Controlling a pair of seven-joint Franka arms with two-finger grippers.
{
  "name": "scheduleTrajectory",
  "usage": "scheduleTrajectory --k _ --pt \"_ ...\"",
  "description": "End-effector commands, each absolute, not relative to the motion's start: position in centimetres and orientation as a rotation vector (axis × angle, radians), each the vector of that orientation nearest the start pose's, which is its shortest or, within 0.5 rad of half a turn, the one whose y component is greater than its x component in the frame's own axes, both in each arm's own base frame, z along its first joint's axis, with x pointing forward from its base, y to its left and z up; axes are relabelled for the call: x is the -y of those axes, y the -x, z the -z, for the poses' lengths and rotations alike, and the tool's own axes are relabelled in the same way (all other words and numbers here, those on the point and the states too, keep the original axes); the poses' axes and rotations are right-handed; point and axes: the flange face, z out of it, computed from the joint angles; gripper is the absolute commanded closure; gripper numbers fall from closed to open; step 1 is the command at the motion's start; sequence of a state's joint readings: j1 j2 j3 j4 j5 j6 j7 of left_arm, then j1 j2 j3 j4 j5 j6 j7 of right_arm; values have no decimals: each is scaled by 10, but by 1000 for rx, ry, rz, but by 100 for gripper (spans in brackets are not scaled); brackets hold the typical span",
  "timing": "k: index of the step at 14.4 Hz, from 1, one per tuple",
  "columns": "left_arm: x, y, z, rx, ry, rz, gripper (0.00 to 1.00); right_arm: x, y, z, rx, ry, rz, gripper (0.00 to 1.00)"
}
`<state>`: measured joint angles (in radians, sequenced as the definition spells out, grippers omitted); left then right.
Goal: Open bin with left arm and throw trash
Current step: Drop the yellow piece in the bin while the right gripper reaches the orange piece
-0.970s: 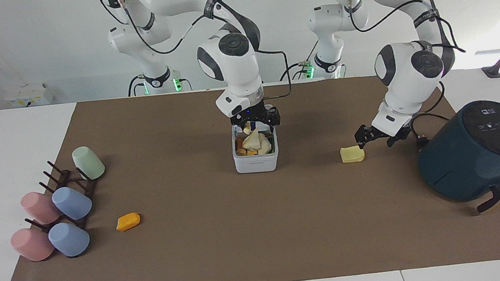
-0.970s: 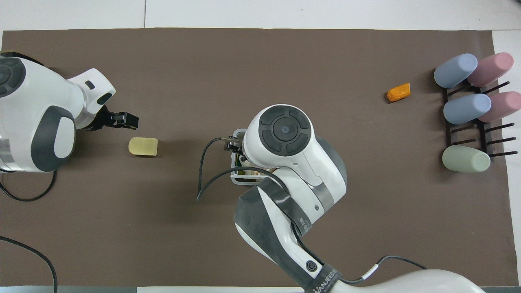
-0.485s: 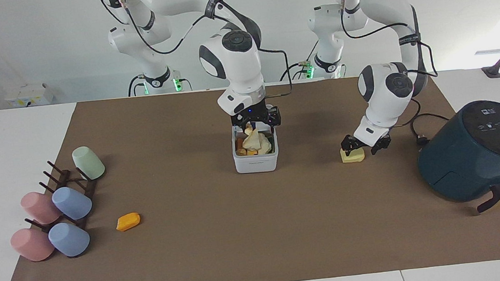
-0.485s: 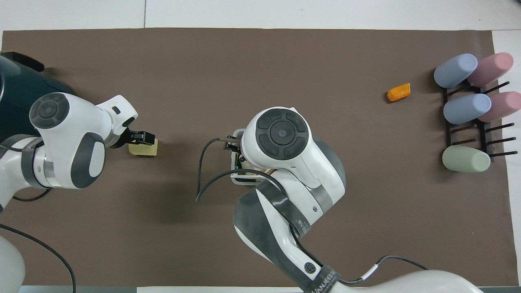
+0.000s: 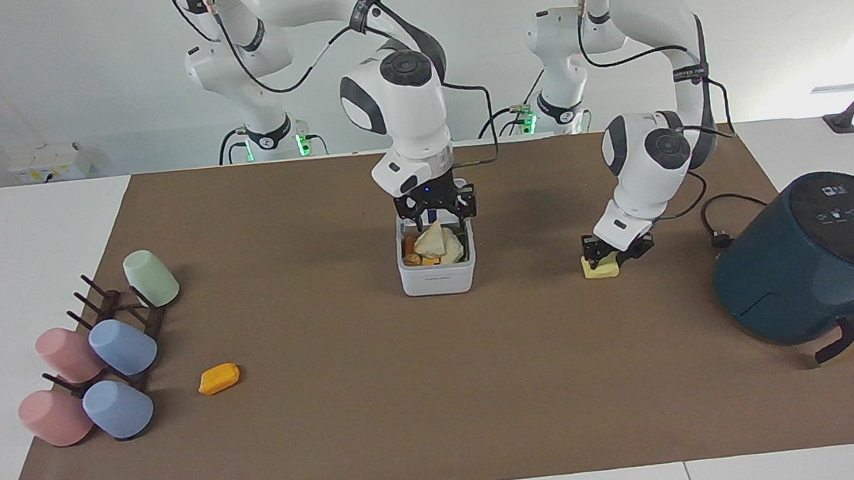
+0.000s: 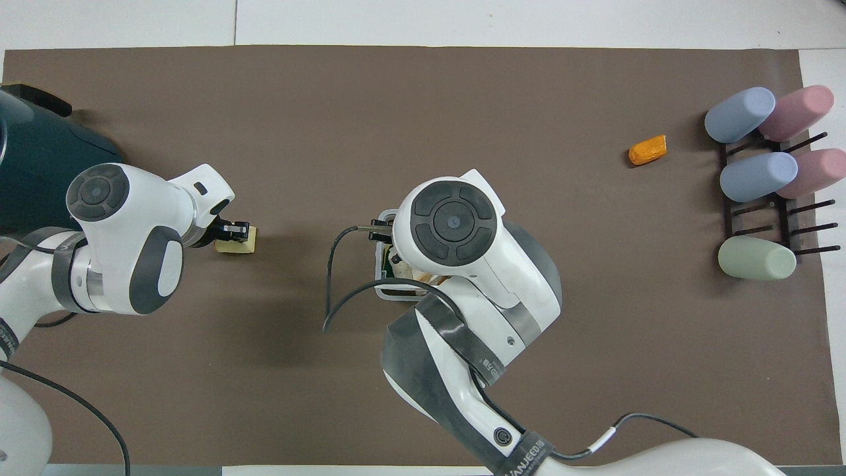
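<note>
The left pincer point(image 5: 604, 258) is pinching the pale bread piece point(image 5: 601, 269) on the table, near the air fryer point(image 5: 815, 260). The right pincer point(image 5: 436, 216), spread, is hovering over the open bin point(image 5: 436, 278). Next: lifting it binward.

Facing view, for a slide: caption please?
Left gripper on the yellow piece; right gripper over the open bin.

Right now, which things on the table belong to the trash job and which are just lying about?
Job: white bin; pale yellow piece under the left end effector; orange chunk; right end effector over the bin.
Lying about: air fryer; pastel cups on their rack.
</note>
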<state>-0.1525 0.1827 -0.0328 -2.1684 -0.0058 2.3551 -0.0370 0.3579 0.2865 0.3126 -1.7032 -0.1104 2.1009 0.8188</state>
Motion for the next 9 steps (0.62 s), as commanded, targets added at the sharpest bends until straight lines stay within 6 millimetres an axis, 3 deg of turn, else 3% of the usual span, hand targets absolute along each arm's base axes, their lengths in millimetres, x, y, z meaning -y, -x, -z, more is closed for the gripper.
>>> scheduleTrajectory --k 1,3,6,9 --pt "104 -539 -318 -208 3142 -13 100 -349 -546 -444 61 3121 225 6" --pt "103 -539 -336 -206 3142 -4 100 -306 -578 -449 190 3117 259 0" --pt "104 -547 -386 -186 3143 -11 100 -214 -629 -447 487 3100 296 0" --pt "123 -561 -445 -114 3176 -99 100 -136 -647 -435 844 3066 261 0"
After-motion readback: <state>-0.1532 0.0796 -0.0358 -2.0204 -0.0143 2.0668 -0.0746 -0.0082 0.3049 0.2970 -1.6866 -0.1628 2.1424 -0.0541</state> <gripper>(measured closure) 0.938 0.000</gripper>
